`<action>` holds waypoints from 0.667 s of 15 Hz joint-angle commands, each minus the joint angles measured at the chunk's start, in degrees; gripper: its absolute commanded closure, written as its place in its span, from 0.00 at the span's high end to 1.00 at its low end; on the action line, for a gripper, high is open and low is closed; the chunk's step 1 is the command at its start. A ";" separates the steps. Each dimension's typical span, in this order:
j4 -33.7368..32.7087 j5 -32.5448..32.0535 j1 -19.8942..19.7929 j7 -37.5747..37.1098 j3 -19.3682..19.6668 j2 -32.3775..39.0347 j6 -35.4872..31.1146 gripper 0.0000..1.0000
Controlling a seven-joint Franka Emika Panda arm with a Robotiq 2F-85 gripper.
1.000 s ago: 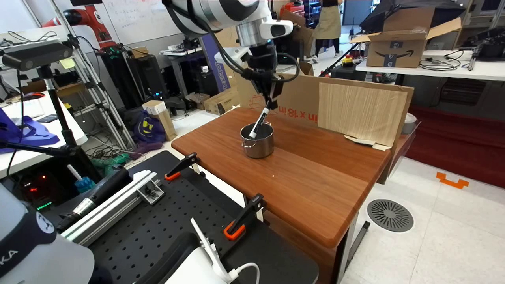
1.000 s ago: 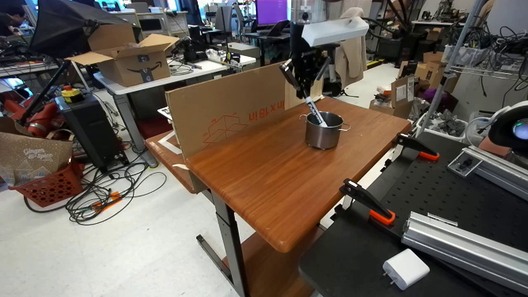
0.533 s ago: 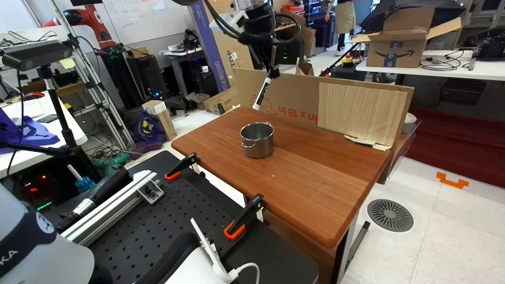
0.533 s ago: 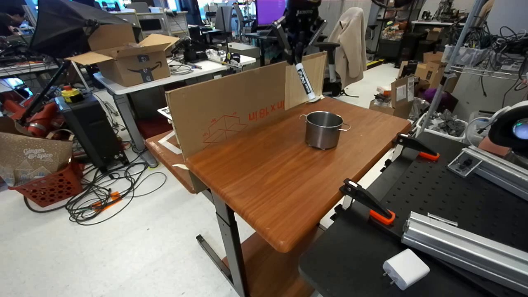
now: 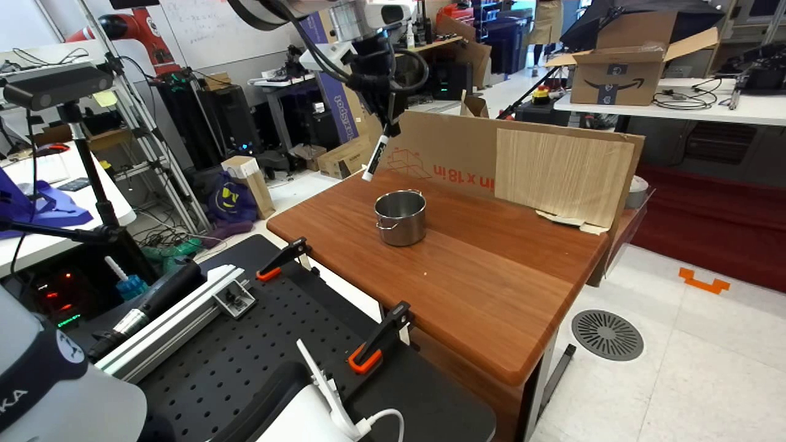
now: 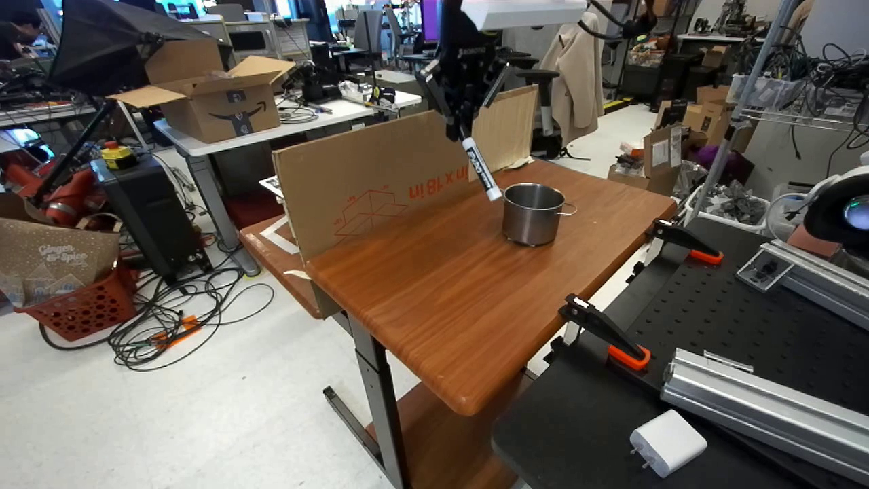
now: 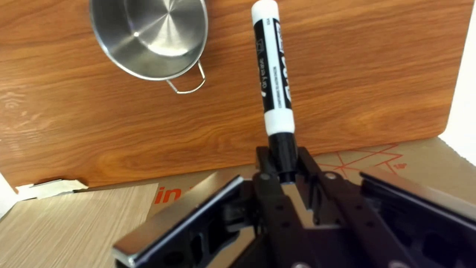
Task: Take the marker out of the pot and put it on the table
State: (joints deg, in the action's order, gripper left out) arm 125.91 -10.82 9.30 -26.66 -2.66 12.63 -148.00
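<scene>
Marker (image 7: 276, 85) hangs tilted in the air, black-cap end clamped in the hand (image 7: 282, 158), which is narrow on it; white end points down, free. It's out of the pot (image 7: 156, 64), which stands below the hand, off to one side. Current step is prob. the set-down; pull-out looks done, so only placing is left.

Best way: take the hand a bit further from the pot so the free end can't clip rim or handle, then lower slowly onto the desk (image 7: 353, 74). Free end will prob. land first, so tip it flatter on the way & let go only w/ the barrel nearly down. Looks round, so a drop might roll it; aim well in from the edge. Can't judge exact height over the wood.

Desk is smooth reddish-brown wood, shiny in places, prob. slick. In both exterior views cardboard (image 5: 454, 141) stands upright along its edge, near the hand, so don't bump it; on the hand's opp. side is a black bench (image 5: 307, 307) w/ holes & 2 orange-tipped clamps (image 5: 384, 331). Bkgd is cluttered: flaps-up box (image 5: 617, 77) well apart from the hand, beige coat (image 6: 577, 75) in an exterior view.
</scene>
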 commanded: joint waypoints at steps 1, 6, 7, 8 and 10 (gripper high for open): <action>-2.15 1.00 1.64 -0.47 -0.16 4.29 -1.82 0.05; -5.97 0.80 4.59 -1.03 0.68 11.70 -2.91 0.05; -6.95 1.13 4.87 -0.64 0.70 13.07 -3.03 0.05; -8.18 1.10 5.35 -0.67 0.91 14.56 -3.31 0.05; -10.28 1.13 6.21 -0.60 1.24 16.87 -3.30 0.05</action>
State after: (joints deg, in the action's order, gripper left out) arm 119.13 -10.81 13.47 -27.37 -2.93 26.23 -150.70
